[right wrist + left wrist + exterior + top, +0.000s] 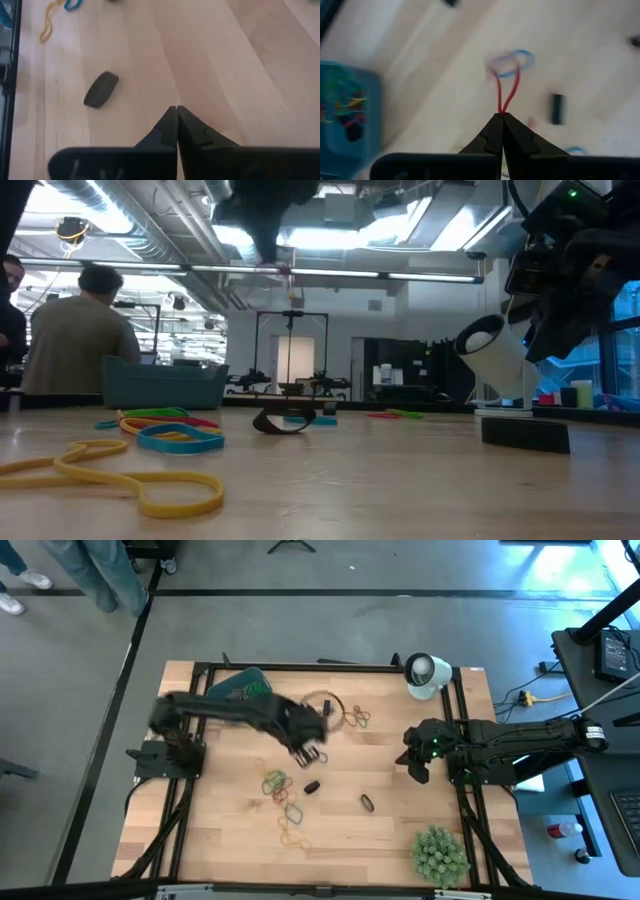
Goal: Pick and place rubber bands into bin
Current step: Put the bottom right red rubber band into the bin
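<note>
Fingers (pixel 492 137) of the left gripper (pixel 502 116) pinch a red rubber band (pixel 506 92). The bin (pixel 367 125) holds several; many remain on the table (pixel 400 820). The right gripper (pixel 177 108) waits closed.

Overhead, table-level, two close wrist views

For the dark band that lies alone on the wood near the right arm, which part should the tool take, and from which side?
Judging by its pose, take the dark band from straight above, across its narrow middle. It lies flat as a squashed, elongated loop, alone on bare table, so fingers set either side of the short width should close on both strands.
</note>
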Available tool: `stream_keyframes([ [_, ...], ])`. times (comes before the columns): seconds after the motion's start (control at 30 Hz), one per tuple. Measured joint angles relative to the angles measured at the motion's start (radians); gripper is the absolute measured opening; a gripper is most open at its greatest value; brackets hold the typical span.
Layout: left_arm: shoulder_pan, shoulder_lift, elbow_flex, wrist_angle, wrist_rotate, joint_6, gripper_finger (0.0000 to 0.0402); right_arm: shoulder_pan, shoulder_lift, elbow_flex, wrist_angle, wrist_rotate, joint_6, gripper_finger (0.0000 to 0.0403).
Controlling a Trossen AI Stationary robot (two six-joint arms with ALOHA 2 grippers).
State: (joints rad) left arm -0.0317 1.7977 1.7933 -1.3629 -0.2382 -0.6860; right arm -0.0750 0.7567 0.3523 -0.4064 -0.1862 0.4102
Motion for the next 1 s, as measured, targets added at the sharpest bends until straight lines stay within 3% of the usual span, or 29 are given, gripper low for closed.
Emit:
stream_keyframes([
  [0.23, 0.251, -0.319, -0.398, 0.179, 0.057, 0.159, 0.0001, 0.0, 0.0, 0.0, 0.085, 0.002, 0.073, 0.0003],
  [0.47, 0.544, -0.517, -0.721, 0.297, 0.146, 0.342, 0.0001, 0.0, 0.0, 0.0, 0.221, 0.016, 0.131, 0.0003],
  [0.67, 0.771, -0.565, -0.827, 0.321, 0.191, 0.53, 0.0001, -0.001, 0.001, 0.0, 0.255, 0.103, 0.23, 0.0003],
  [1.0, 1.047, -0.565, -0.83, 0.431, 0.237, 0.749, 0.0001, 0.0, 0.033, 0.0, 0.261, 0.167, 0.374, 0.0003],
])
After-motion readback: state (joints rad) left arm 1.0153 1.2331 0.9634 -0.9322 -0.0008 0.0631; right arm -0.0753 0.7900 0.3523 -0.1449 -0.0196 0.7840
